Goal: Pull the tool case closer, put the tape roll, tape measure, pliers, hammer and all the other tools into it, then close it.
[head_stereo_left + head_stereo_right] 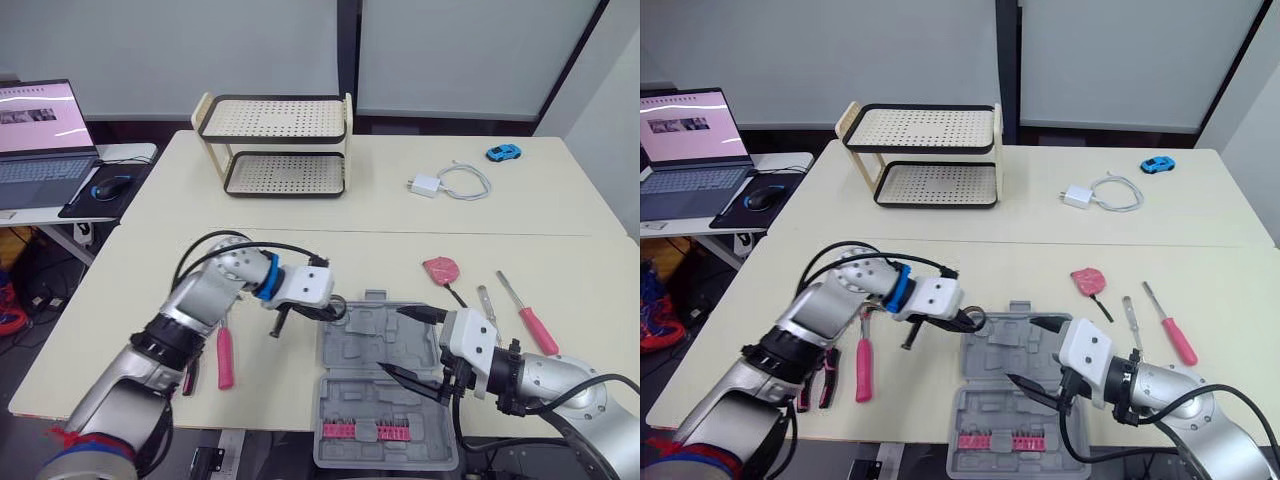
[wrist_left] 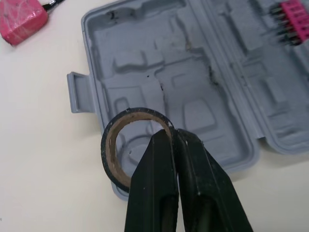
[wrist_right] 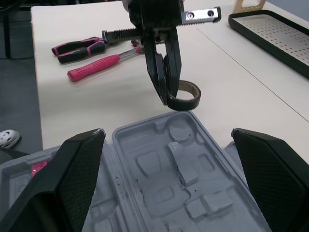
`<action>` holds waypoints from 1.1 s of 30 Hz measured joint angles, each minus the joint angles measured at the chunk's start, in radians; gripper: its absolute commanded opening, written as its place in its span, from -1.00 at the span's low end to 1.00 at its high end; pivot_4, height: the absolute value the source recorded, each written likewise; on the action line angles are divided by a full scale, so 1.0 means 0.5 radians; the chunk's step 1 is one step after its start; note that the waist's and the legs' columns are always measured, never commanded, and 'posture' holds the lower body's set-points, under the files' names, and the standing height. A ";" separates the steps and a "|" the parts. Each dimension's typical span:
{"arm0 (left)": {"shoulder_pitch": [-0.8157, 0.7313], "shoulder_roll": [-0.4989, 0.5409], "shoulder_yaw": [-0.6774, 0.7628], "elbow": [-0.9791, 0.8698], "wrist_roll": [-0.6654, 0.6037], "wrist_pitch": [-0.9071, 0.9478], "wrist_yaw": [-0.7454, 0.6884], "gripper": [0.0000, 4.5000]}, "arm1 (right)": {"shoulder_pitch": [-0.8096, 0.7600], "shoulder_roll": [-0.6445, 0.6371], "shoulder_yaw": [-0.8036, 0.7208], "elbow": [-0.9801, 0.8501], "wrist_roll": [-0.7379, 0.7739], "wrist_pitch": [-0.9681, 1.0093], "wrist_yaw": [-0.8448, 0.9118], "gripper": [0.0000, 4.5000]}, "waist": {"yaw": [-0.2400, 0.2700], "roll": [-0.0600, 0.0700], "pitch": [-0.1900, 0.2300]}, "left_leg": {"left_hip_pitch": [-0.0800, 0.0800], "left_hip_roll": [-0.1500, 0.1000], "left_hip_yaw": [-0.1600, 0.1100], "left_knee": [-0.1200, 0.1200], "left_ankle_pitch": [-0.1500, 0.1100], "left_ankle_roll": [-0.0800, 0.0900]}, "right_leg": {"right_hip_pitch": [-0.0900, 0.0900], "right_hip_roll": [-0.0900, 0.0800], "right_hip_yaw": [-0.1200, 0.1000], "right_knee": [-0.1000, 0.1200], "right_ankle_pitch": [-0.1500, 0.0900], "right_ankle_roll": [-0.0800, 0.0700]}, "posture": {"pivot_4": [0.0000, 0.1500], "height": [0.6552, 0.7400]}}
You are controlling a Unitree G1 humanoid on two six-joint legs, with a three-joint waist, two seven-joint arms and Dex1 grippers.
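at the bottom centre of the left eye view the tool case (image 1: 360, 350) lies open on the bench (image 1: 300, 215). the right gripper (image 1: 392, 340) reaches in from the lower right, forearm low, fingers spread wide over the case's far tray. the left arm bends in from the lower left, and the left gripper (image 1: 331, 312) pinches the tape roll (image 2: 110, 162) by its rim at that tray's left edge. the hammer (image 1: 225, 355) and pliers (image 1: 816, 385) lie at lower left, and the tape measure (image 1: 441, 268) right of centre.

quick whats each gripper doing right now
Left gripper: shut on the tape roll, by the edge of the tool case.
Right gripper: open, holding nothing, over the tool case.
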 measured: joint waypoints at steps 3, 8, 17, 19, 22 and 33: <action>-0.006 -0.055 -0.042 0.060 0.076 0.023 0.082 -1.00 | 0.019 0.000 0.013 -0.024 -0.008 0.020 -0.021 1.00 | 0.000 0.000 0.000 | 0.000 0.000 0.000 0.000 0.000 0.000 | 0.000 0.000 0.000 0.000 0.000 0.000 | 1.00 1.00; -0.006 -0.094 -0.101 0.112 0.158 0.056 0.135 -1.00 | 0.039 -0.002 0.015 -0.031 -0.036 0.026 -0.044 1.00 | 0.003 0.000 0.000 | 0.000 -0.001 -0.001 0.000 0.000 0.000 | 0.000 0.000 0.000 -0.001 0.000 0.000 | 1.00 1.00; 0.003 -0.125 -0.142 0.139 0.216 0.088 0.166 -1.00 | 0.055 -0.002 0.029 -0.037 -0.057 0.034 -0.055 1.00 | 0.006 0.000 0.000 | 0.000 -0.001 -0.001 0.000 0.000 0.000 | 0.001 0.000 0.000 -0.001 0.000 0.000 | 1.00 1.00; 0.003 -0.147 -0.157 0.159 0.226 0.110 0.176 -1.00 | 0.056 -0.002 0.028 -0.038 -0.057 0.034 -0.055 1.00 | 0.005 -0.001 0.000 | 0.000 -0.001 0.000 0.000 0.000 0.000 | 0.000 0.000 0.000 -0.001 0.000 0.000 | 1.00 1.00; 0.003 -0.151 -0.172 0.166 0.257 0.127 0.188 -1.00 | 0.057 -0.003 0.027 -0.038 -0.058 0.034 -0.056 1.00 | 0.003 0.000 0.000 | 0.000 -0.001 -0.001 0.000 0.000 0.000 | 0.000 0.000 0.000 -0.001 0.000 0.000 | 1.00 1.00; 0.003 -0.167 -0.190 0.175 0.327 0.210 0.208 -1.00 | 0.096 -0.002 0.027 -0.038 -0.060 0.034 -0.061 1.00 | 0.004 -0.001 0.000 | 0.000 -0.001 0.000 0.000 0.000 0.000 | 0.000 0.000 0.000 -0.001 0.000 0.000 | 1.00 1.00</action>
